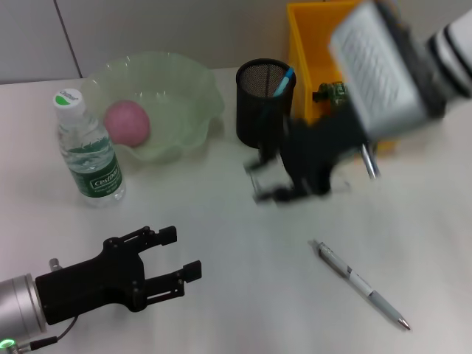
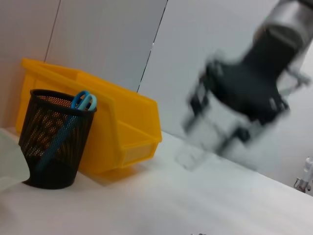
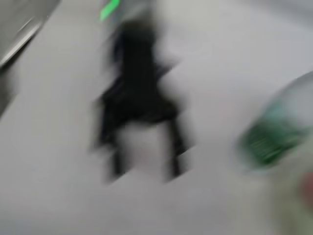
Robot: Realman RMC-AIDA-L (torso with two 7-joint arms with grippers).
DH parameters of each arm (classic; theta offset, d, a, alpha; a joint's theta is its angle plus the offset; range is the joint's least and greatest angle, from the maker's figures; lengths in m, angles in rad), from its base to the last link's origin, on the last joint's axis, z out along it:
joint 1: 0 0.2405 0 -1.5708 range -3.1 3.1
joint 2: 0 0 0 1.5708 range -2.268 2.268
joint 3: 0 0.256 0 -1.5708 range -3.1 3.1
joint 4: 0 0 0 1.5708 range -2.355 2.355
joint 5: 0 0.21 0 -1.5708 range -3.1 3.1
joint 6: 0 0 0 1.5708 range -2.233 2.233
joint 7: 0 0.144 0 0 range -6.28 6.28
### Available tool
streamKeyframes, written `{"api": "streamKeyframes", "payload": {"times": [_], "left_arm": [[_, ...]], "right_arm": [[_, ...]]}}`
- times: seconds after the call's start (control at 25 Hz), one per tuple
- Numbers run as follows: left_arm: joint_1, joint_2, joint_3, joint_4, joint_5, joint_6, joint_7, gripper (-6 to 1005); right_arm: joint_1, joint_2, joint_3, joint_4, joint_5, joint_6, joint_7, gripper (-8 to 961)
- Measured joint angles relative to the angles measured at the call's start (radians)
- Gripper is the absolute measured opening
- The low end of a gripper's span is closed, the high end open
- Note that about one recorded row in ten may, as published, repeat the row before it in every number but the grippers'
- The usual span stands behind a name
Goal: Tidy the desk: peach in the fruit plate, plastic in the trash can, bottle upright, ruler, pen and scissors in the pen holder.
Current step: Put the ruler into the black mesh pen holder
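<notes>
Pen (image 1: pixel 360 284) is the one thing left lying flat on the desk (image 1: pixel 243 295), well apart from the mesh pen holder (image 1: pixel 264 102), which already has the blue scissors (image 2: pixel 84 101) sticking out. Peach (image 1: pixel 127 122) sits in the fruit plate (image 1: pixel 184 88) and the bottle (image 1: pixel 90 150) stands upright beside it. Right gripper (image 1: pixel 276 177) hangs in front of the holder, mid-swing; can't tell how its jaws stand. Left gripper (image 1: pixel 173 256) rests low with jaws spread, holding nothing. Main risk is probably the right arm clipping the holder or rolling the pen away.
</notes>
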Motion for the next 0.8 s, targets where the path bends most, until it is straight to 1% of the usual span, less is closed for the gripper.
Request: {"api": "streamKeyframes", "payload": {"times": [0.04,0.16,0.2,0.24,0.28,0.32,0.4,0.44,0.48,0.52,0.68,0.76,0.8], "left_arm": [[0.000,0.000,0.000,0.000,0.000,0.000,0.000,810],[-0.002,0.000,0.000,0.000,-0.001,0.000,0.000,810],[-0.002,0.000,0.000,0.000,-0.003,0.000,-0.001,810],[-0.002,0.000,0.000,0.000,-0.003,0.000,-0.001,810],[-0.002,0.000,0.000,0.000,-0.005,0.000,0.000,811],[-0.003,0.000,0.000,0.000,-0.008,0.000,0.002,811],[-0.003,-0.001,0.000,0.000,-0.009,-0.001,0.004,811],[-0.003,-0.001,0.000,0.000,-0.009,-0.001,0.004,811],[-0.003,-0.001,0.000,0.000,-0.009,-0.003,0.004,811],[-0.003,-0.001,0.000,0.000,-0.009,-0.003,0.004,811],[-0.003,-0.001,0.000,0.000,-0.010,-0.003,0.008,811],[-0.003,-0.001,0.000,0.000,-0.010,-0.002,0.009,811],[-0.003,-0.001,0.000,0.000,-0.010,-0.002,0.009,811]], "right_arm": [[0.000,0.000,0.000,0.000,0.000,0.000,0.000,384],[-0.011,-0.001,0.074,0.005,0.074,0.084,0.043,388],[-0.029,0.000,0.092,0.015,0.140,0.162,0.064,390],[-0.029,0.000,0.092,0.015,0.140,0.162,0.064,391],[-0.041,0.000,0.096,0.022,0.189,0.211,0.074,393],[-0.058,0.000,0.096,0.038,0.272,0.290,0.084,394],[-0.069,0.000,0.093,0.059,0.342,0.365,0.088,397],[-0.069,0.000,0.093,0.059,0.342,0.365,0.088,399],[-0.075,0.000,0.088,0.093,0.407,0.436,0.088,400],[-0.075,0.000,0.088,0.093,0.407,0.436,0.088,402],[-0.070,0.001,0.086,0.163,0.508,0.535,0.080,408],[-0.063,0.002,0.077,0.201,0.554,0.578,0.059,411],[-0.056,0.002,0.059,0.240,0.606,0.619,0.022,412]]}}
